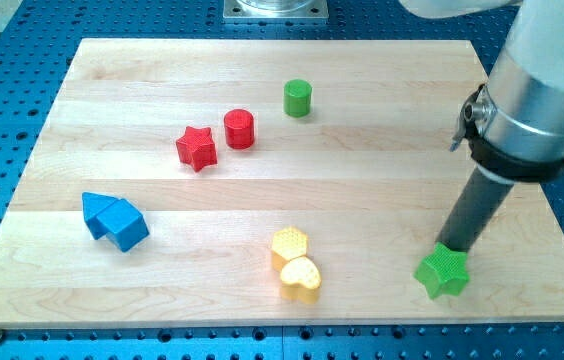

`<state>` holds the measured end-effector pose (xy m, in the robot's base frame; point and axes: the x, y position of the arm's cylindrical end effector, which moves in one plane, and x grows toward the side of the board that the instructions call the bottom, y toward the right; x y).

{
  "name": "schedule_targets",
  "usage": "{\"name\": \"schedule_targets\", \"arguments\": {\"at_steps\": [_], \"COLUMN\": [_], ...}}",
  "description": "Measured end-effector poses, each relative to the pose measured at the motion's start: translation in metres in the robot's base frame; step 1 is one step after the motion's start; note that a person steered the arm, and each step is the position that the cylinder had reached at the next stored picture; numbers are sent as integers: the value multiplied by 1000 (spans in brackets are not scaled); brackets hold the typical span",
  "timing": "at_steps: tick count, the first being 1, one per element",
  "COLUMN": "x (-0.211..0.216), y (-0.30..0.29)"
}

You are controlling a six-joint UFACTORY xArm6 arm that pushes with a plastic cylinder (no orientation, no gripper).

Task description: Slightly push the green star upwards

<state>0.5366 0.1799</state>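
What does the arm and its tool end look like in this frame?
A wide silver-grey cylindrical housing with a black collar band at its base, and a small dark clip or cable stub on the view's left side. Below it is a straight dark rod; my tip ends at the green star. No markings visible.

Two red blocks (pixel 217 138), two green (pixel 442 272), two yellow (pixel 295 264), seemingly two blue (pixel 114 220).

A green cylinder (pixel 297 98) stands near the top of a wooden board (pixel 142 120); a red cylinder (pixel 239 129) sits beside a red star (pixel 196 148). Two blue blocks (pixel 114 220) huddle at left, two yellow blocks (pixel 295 264) at bottom centre.
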Motion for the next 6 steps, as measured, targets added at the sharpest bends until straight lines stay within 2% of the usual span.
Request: {"name": "schedule_targets", "arguments": {"at_steps": [1, 2, 3, 4, 6], "x": [-38, 37, 82, 72, 52], "y": [-94, -117, -75, -26, -2]}}
